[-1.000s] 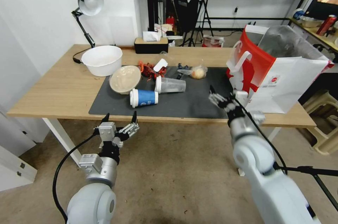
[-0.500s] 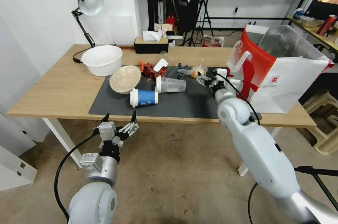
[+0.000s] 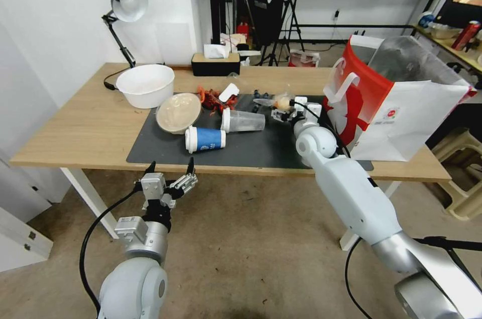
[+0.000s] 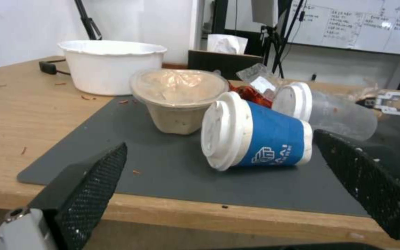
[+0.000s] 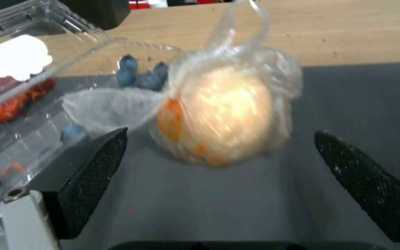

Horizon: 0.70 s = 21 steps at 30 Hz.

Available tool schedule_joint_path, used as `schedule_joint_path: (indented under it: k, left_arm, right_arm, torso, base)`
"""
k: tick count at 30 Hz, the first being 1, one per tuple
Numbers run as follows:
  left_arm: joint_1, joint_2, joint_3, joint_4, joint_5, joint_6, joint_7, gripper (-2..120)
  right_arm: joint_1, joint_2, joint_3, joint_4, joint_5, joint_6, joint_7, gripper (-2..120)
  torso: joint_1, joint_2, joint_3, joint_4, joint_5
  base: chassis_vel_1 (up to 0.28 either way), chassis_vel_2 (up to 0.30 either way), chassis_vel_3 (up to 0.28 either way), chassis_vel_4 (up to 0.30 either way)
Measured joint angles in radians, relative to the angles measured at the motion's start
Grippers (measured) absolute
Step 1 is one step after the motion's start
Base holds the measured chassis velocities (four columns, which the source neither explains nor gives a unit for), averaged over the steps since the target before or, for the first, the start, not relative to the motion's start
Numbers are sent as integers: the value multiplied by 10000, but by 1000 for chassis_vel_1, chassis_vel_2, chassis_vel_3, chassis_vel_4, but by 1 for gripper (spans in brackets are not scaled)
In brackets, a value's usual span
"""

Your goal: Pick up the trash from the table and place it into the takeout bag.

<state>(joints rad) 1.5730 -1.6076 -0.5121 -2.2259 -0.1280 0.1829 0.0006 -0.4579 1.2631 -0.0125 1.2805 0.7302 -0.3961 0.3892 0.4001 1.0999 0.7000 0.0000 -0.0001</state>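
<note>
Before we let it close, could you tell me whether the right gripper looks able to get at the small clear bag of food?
Probably yes: the right gripper is open, the small clear bag of food lies between its fingers, nothing between.

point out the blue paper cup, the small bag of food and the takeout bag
blue paper cup (image 4: 274, 139), left wrist view, on its blue side wall
small bag of food (image 5: 227, 114), right wrist view, on the round food inside
takeout bag (image 3: 411, 118), head view, on its white front panel

1. The paper cup (image 4: 260, 139) is showing a blue wall and white lid.
2. The mat (image 3: 261, 146) is lying dark grey on the light-wood table (image 3: 75, 128).
3. The takeout bag (image 3: 401, 108) is showing white with red side panels.
4. The small bag of food (image 5: 223, 114) is looking clear over pale orange.
5. The bowl (image 4: 179, 99) is showing beige.
</note>
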Motion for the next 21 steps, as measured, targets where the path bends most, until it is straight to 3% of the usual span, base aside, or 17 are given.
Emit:
schedule_joint_path:
  k: [21]
  left_arm:
    - [141, 1, -31, -28, -11, -139, -32, 100]
  right_arm:
    - [908, 612, -431, -1374, -581, 32, 20, 98]
  torso:
    - [0, 1, 0, 0, 1]
  base:
    - [0, 0, 0, 0]
